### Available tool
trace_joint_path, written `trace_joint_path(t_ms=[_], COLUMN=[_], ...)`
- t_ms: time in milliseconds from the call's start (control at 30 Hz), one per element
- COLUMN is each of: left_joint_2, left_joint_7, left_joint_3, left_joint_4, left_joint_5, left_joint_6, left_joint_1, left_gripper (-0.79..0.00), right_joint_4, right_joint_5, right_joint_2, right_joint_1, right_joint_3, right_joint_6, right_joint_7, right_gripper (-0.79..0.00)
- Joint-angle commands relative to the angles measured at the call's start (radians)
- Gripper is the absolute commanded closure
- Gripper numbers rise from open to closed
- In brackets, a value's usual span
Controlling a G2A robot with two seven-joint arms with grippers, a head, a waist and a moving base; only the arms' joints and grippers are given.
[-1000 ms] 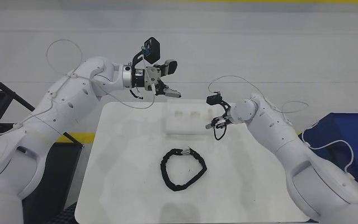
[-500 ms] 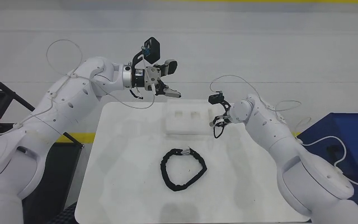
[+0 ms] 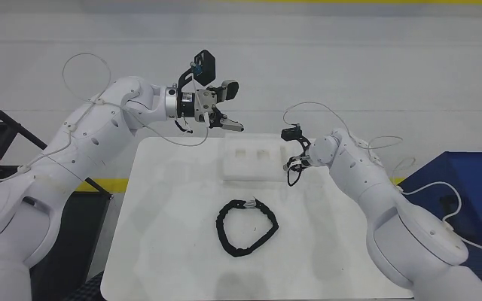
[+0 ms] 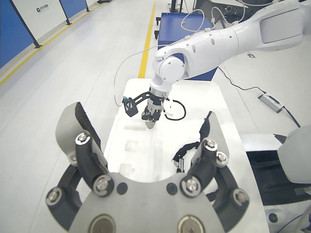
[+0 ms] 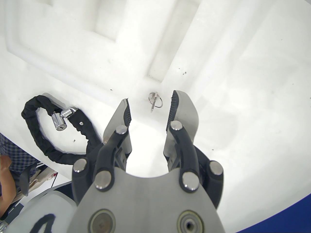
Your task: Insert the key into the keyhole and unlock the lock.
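Small silver key (image 5: 153, 101) on wire ring lies by slot of white foam tray (image 5: 136, 25); right gripper (image 5: 151, 98), released, has edged over it: grasp next. Left gripper (image 3: 224, 120) likewise unclenched.

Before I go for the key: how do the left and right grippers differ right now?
The left gripper hangs raised beyond the far edge of the table, while the right gripper sits low at the right end of the foam tray. The left gripper has nothing in front of its fingers; the right gripper has the key lying just ahead of its gap. The left gripper is spread wider than the right gripper. Both are open and hold nothing.
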Motion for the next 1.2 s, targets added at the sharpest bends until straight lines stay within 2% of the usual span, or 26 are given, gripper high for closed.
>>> trace_joint_path(t_ms=[0,400,533,633,733,800,1167], left_joint_2=[0.0,0.0,0.0,0.0,0.0,0.0,0.0], left_joint_7=[0.0,0.0,0.0,0.0,0.0,0.0,0.0], left_joint_3=[0.0,0.0,0.0,0.0,0.0,0.0,0.0], left_joint_4=[0.0,0.0,0.0,0.0,0.0,0.0,0.0], left_joint_5=[0.0,0.0,0.0,0.0,0.0,0.0,0.0], left_joint_6=[0.0,0.0,0.0,0.0,0.0,0.0,0.0], left_joint_1=[0.0,0.0,0.0,0.0,0.0,0.0,0.0], left_gripper=[-0.785,-0.785,-0.785,-0.785,-0.785,-0.785,-0.785], right_joint_4=[0.007,0.044,0.055,0.061,0.068,0.07,0.074], right_joint_5=[-0.003,-0.03,-0.032,-0.033,-0.034,-0.037,-0.052], right_joint_2=[-0.005,-0.03,-0.035,-0.037,-0.039,-0.04,-0.044], right_joint_1=[0.0,-0.004,-0.001,0.002,0.005,0.005,0.015], right_joint_3=[0.001,0.002,0.008,0.012,0.016,0.018,0.028], right_joint_6=[-0.001,0.014,0.016,0.018,0.021,0.02,0.019], right_joint_7=[-0.005,-0.032,-0.035,-0.04,-0.04,-0.04,-0.029], right_gripper=[-0.317,-0.274,-0.231,-0.185,-0.092,0.0,0.0])
